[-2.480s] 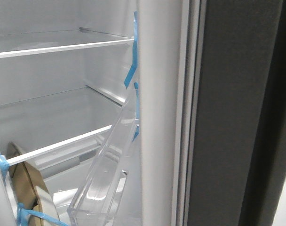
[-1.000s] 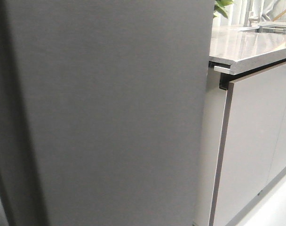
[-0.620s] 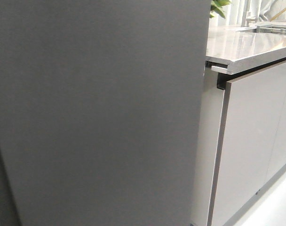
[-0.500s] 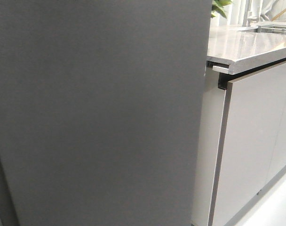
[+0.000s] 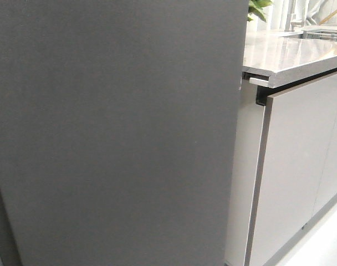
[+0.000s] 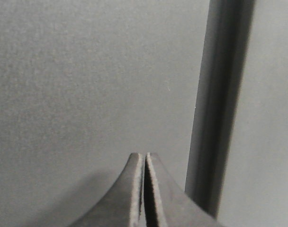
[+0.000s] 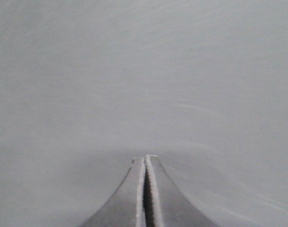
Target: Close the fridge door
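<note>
A kitchen: the dark grey fridge door point(image 5: 113, 133) fills the left and middle of the front view, with a pale cabinet front point(image 5: 296, 166) and a worktop point(image 5: 290, 52) at the right edge. The left gripper point(image 6: 144, 161) and right gripper point(image 7: 145, 163) each have fingers pressed together, holding nothing, tips close against a flat grey face. If the push stops short, the seal may not catch. The door's closing edge and whether the tips touch are hidden.
</note>
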Robot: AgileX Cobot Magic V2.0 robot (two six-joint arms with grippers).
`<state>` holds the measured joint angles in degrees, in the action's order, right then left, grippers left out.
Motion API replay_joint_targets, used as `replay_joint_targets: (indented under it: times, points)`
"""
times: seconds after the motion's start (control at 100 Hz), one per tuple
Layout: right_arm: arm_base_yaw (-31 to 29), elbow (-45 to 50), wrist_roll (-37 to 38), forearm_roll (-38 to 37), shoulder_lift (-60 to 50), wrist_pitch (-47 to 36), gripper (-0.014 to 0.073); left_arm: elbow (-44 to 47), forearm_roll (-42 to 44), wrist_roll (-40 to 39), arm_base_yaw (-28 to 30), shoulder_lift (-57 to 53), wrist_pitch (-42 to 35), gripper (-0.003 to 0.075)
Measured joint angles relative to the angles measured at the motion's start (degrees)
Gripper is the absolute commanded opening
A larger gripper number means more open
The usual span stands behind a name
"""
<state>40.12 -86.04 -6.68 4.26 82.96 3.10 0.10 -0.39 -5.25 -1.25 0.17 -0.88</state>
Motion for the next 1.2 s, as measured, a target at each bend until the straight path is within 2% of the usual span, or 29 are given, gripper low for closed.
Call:
replay_joint_targets:
  times: [0.23,0.63,1.0,1.2]
  points:
    - [-7.2,13.8,0.0,-0.8,-15.4,-1.7,-0.0076,0.0,0.0,0.0,0.0,0.0,0.0,-0.0021]
    - [-26.5,40.5,0.0,-0.9,-43.7,-2.3,-0.0076,0.0,0.0,0.0,0.0,0.0,0.0,-0.0021]
    - [-36.2,65.0,0.0,-0.9,-66.7,-1.2,-0.0076,0.0,0.0,0.0,0.0,0.0,0.0,-0.0021]
    - [-39.0,77.0,0.0,-0.9,-77.2,-1.0,-0.0076,0.0,0.0,0.0,0.0,0.0,0.0,-0.0021]
